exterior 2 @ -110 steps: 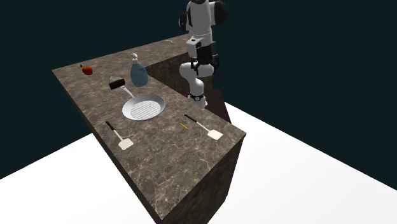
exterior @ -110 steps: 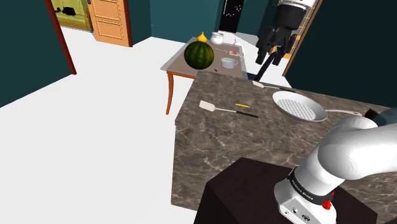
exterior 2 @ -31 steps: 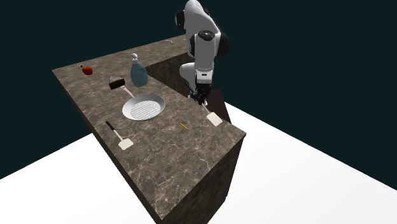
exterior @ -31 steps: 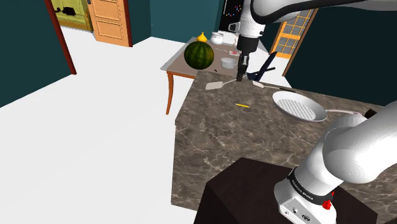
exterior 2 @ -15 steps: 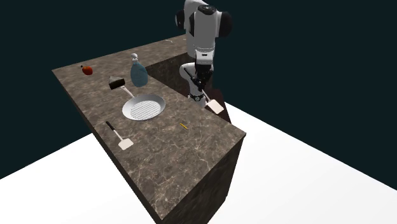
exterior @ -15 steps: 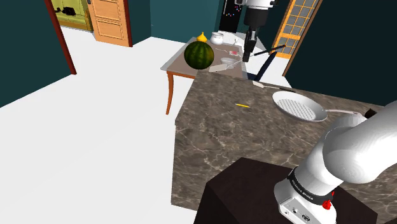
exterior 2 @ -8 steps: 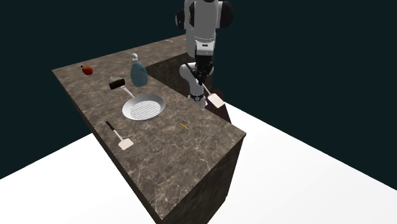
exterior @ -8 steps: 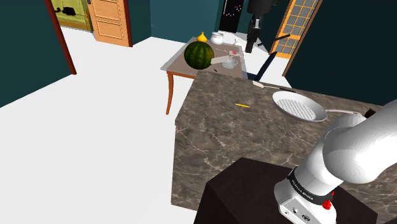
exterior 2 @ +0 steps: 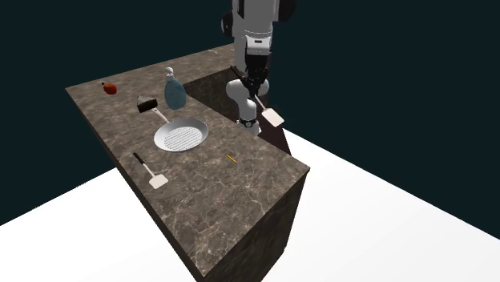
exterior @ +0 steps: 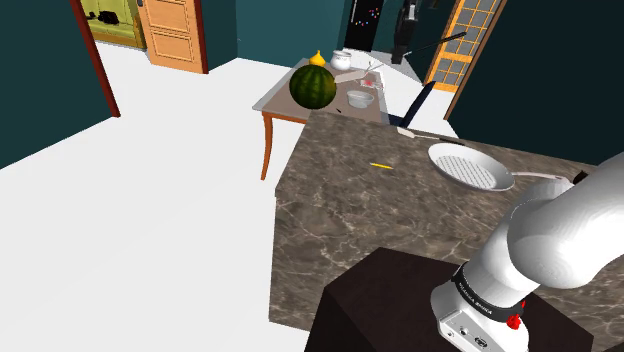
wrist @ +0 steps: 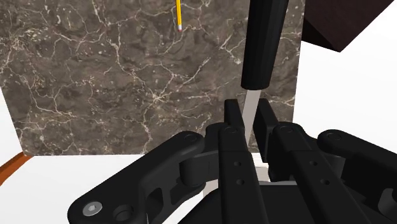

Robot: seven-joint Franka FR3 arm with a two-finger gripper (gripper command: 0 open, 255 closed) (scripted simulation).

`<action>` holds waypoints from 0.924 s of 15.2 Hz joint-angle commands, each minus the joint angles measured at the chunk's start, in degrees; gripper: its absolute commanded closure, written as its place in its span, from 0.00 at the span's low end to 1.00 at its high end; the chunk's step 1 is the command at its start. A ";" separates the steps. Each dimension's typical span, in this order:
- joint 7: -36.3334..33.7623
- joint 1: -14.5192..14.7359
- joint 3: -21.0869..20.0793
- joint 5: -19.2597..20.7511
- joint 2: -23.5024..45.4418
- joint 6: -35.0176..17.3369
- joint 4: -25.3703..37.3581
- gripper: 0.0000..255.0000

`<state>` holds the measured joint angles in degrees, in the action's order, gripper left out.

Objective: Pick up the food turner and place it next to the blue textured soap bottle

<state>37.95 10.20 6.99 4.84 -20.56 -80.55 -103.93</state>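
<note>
My gripper (exterior 2: 253, 85) hangs high above the counter's edge by the stand, shut on the food turner (exterior 2: 264, 106). The turner's black handle points up toward the arm and its white blade (exterior 2: 273, 118) tilts down and outward. In the wrist view the two fingers (wrist: 233, 125) clasp the turner's thin pale shaft (wrist: 250, 109) just below the black handle (wrist: 262, 44). In the shoulder view the gripper (exterior: 404, 42) is near the top edge with the turner (exterior: 430, 46) slanting across it. The blue soap bottle (exterior 2: 174, 94) stands on the far part of the counter beyond the pan.
A round ridged pan (exterior 2: 182, 134) lies mid-counter, with a second turner (exterior 2: 150, 171) near the second exterior view's left edge. A yellow pencil (exterior 2: 231, 159) lies on the marble (wrist: 114, 76). A dark block (exterior 2: 147, 103) and a red object (exterior 2: 109, 87) sit by the bottle. A watermelon (exterior: 313, 87) rests on a side table.
The gripper has risen with the turner clasped in it, lifting it farther above the counter. Nothing else on the counter has moved.
</note>
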 commanded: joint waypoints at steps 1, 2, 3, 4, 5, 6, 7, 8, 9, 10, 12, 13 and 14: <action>0.06 0.03 -0.03 -0.05 0.43 1.12 1.53 1.00; 1.04 -0.36 0.60 0.40 -0.99 1.23 0.29 1.00; 2.04 -0.76 1.24 0.88 -2.39 1.36 -0.89 1.00; 3.06 -1.15 1.90 1.38 -3.74 1.51 -2.00 1.00; 4.08 -1.56 2.57 1.91 -5.06 1.69 -3.03 1.00; 5.13 -1.96 3.26 2.47 -6.33 1.88 -4.00 1.00; 6.18 -2.36 3.97 3.06 -7.56 2.10 -4.89 1.00; 7.25 -2.77 4.70 3.67 -8.74 2.33 -5.72 1.00; 8.34 -3.18 5.44 4.31 -9.89 2.57 -6.47 1.00; 9.45 -3.59 6.19 4.97 -10.98 2.82 -7.16 1.00; 11.70 -4.39 7.76 6.36 -13.05 3.35 -8.35 1.00; 12.85 -4.79 8.58 7.09 -14.01 3.63 -8.84 1.00; 14.02 -5.20 9.40 7.83 -14.92 3.91 -9.27 1.00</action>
<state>50.70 5.43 15.55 11.86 -34.37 -76.89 -112.52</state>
